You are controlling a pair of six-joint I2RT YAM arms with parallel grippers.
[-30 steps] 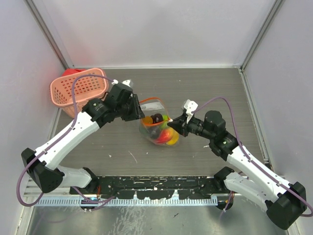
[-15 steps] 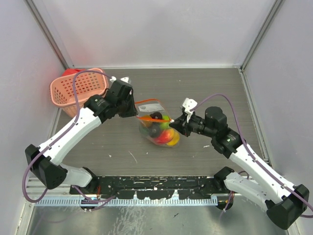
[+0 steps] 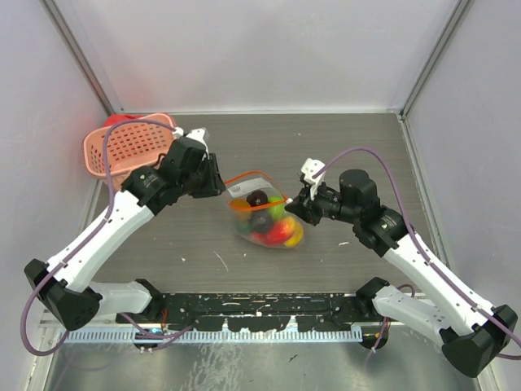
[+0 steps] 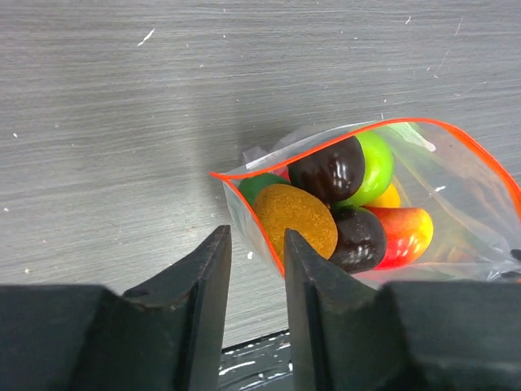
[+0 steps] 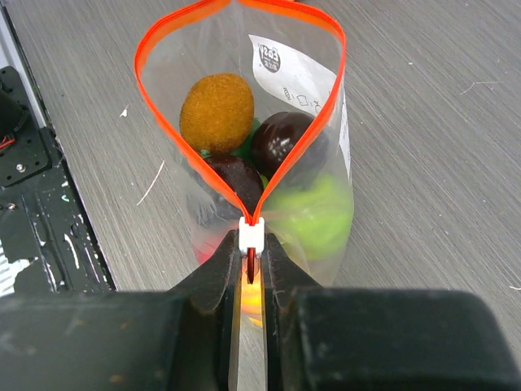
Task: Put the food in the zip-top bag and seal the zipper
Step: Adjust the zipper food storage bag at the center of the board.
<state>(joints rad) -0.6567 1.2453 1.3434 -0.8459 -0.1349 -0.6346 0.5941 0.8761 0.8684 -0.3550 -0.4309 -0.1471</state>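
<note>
Pinching the zipper (image 5: 252,235) by its whitish tip with the right end effector (image 5: 252,269), jaws nearly closed on it. Holding nothing in the left end effector (image 4: 254,244), fingers slightly parted just beside the zip-top bag (image 3: 264,216). Resting on the tabletop (image 3: 342,147) between both, mouth gaping, food (image 4: 326,204) inside.

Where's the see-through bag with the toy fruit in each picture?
Top external: the zip-top bag sits near the picture's middle.
Left wrist: right of centre, mouth facing left, just above the left gripper.
Right wrist: fills the centre, mouth gaping; the right gripper pinches the white tip of the zipper.
Shared landmark: that red-orange zipper rimming the mouth shows in all three views.
</note>
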